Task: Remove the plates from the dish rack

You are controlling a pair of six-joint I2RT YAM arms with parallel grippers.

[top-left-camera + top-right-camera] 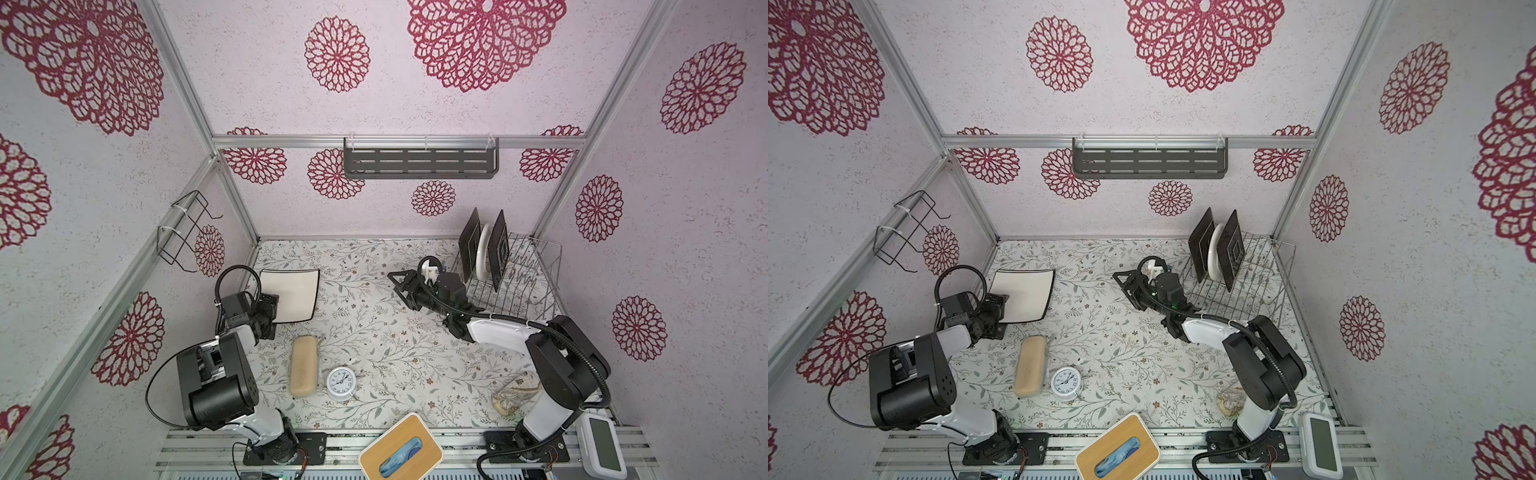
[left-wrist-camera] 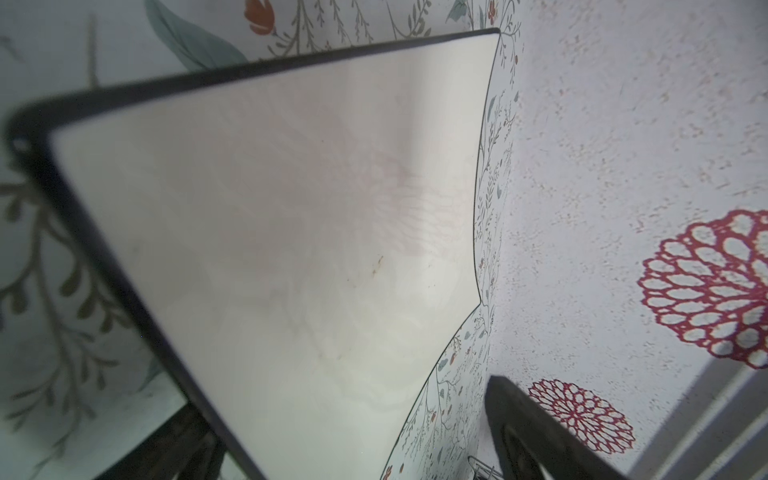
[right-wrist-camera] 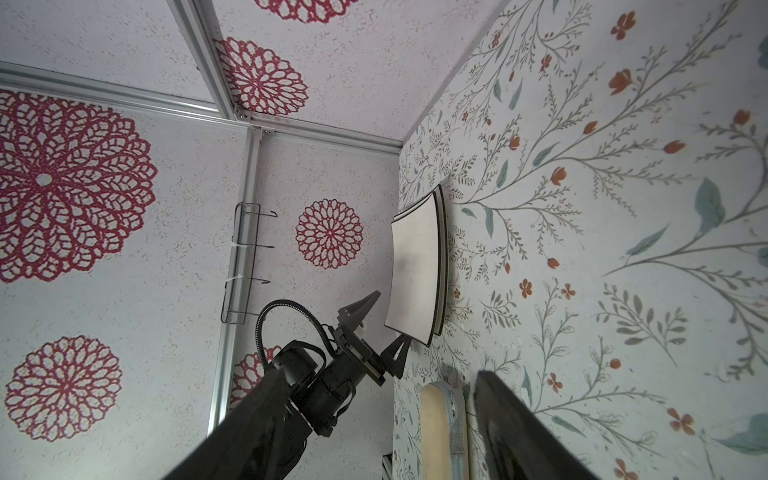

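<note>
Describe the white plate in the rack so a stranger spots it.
Find the silver wire dish rack at the back right of the table. Standing on edge in it, the round white plate is sandwiched between two dark squarish plates.

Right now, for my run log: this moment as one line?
white plates: stacked on table | left gripper: open at their corner | right gripper: open, empty, beside rack | rack: two dark plates, one round plate standing

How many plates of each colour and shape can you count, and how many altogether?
Dark brown-black rounded-square plates in the silver wire dish rack: 2
Round white plate in the rack: 1
White squarish pointed-corner plates stacked on the floral table: 2
Total: 5
</note>
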